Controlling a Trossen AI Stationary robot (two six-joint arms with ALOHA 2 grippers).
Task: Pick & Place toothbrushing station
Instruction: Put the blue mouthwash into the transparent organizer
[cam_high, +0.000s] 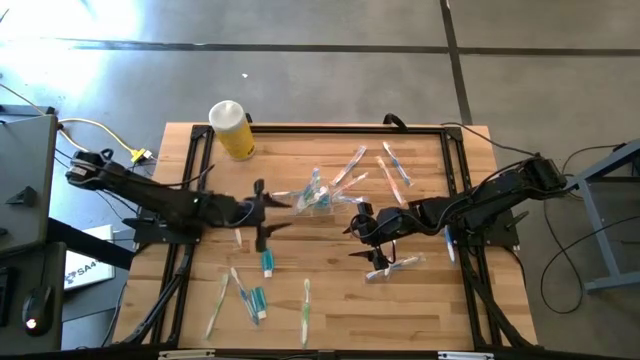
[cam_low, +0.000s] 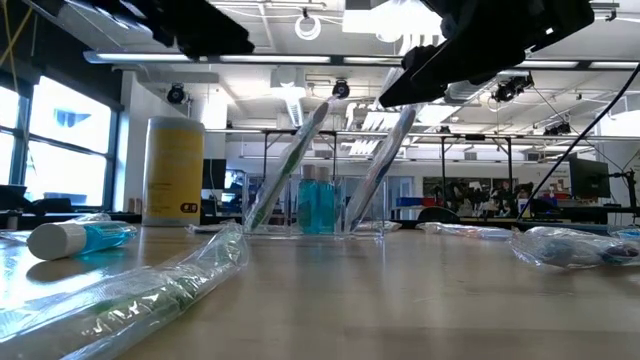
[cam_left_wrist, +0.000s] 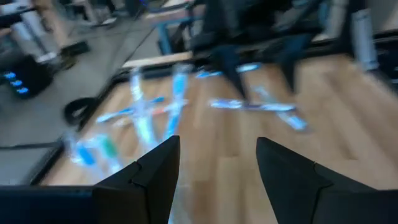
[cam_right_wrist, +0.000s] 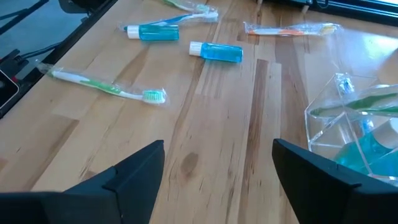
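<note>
Both arms reach inward: left end effector (cam_high: 262, 212) and right end effector (cam_high: 358, 236) spread (empty) beside clear container (cam_high: 316, 197).

Overhead looks straight down, low camera level across; both share the clear container (cam_high: 318, 195), probably centered.

Matt wooden plank table (cam_high: 330, 290), clear glossy plastic container (cam_right_wrist: 348, 127), crinkled shiny toothbrush wrappers (cam_low: 150, 285)

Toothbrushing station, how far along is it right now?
Partly done: the clear container already holds two toothbrushes and teal tubes. Nothing is in hand; the left tool and right tool are both open beside it. Left: loose toothbrushes and tubes still scattered across the table.
</note>
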